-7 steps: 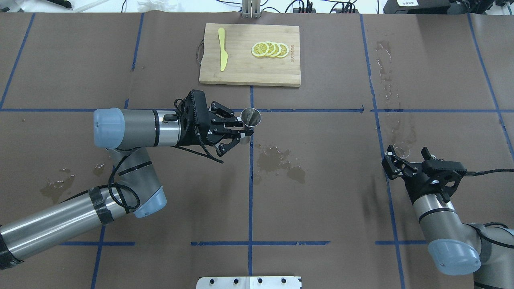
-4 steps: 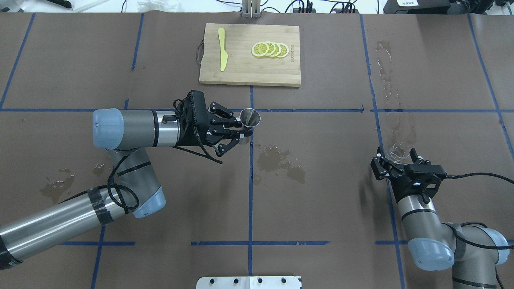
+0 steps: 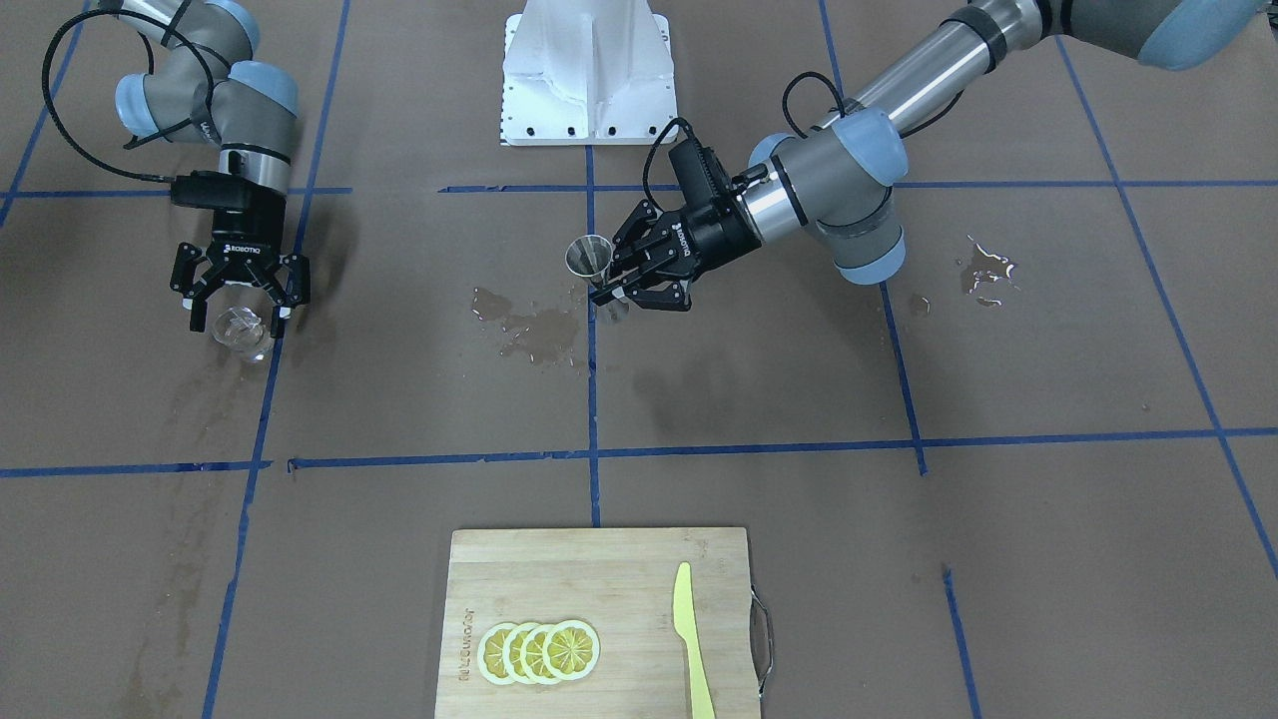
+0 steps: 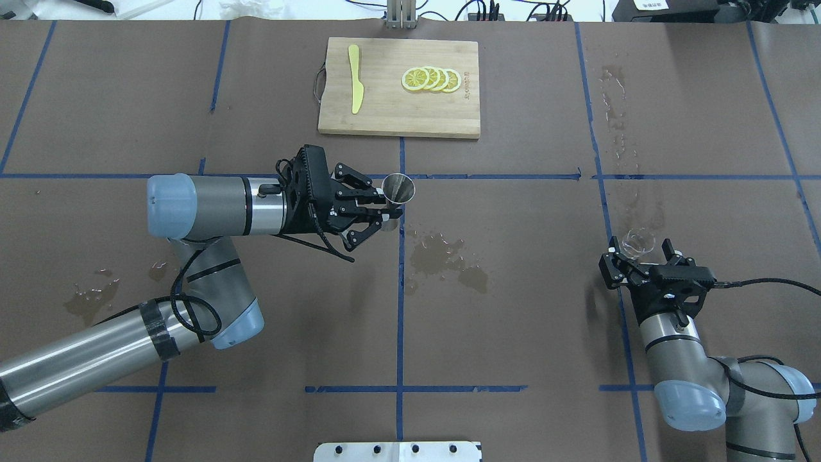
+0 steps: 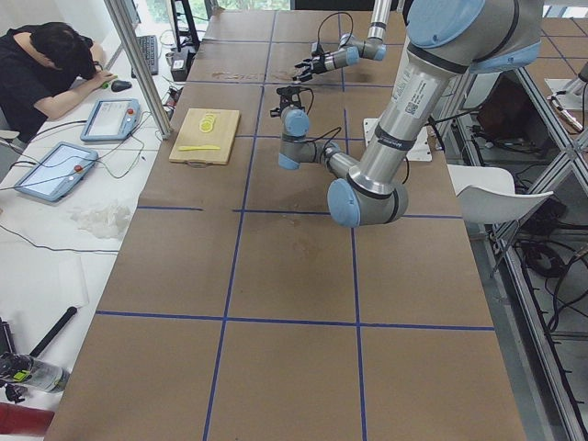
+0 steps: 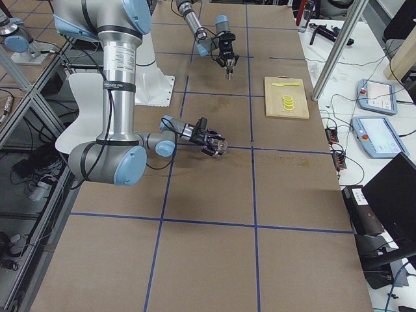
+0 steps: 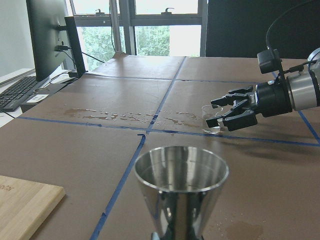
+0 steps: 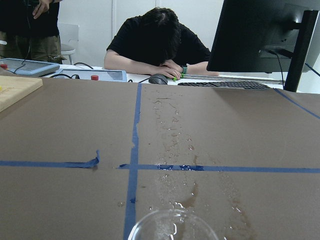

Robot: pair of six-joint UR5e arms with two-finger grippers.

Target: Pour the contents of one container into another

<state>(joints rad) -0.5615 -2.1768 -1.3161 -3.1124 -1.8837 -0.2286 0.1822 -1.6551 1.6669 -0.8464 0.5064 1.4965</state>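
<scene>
Realigned right end effector (image 3: 240,312) gapes at glass cup (image 3: 241,333); left one (image 3: 605,290) clamps steel jigger (image 3: 589,256).

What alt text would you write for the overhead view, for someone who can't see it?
The left arm's pincer holds a steel jigger upright mid-table, while the right pincer, open, straddles a clear glass cup far to the right. Beyond lies a cutting board with lemon slices and a yellow knife.

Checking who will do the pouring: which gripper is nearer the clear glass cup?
Right. The right gripper is open right at the glass cup; the left gripper, holding the steel jigger, is far away.
</scene>
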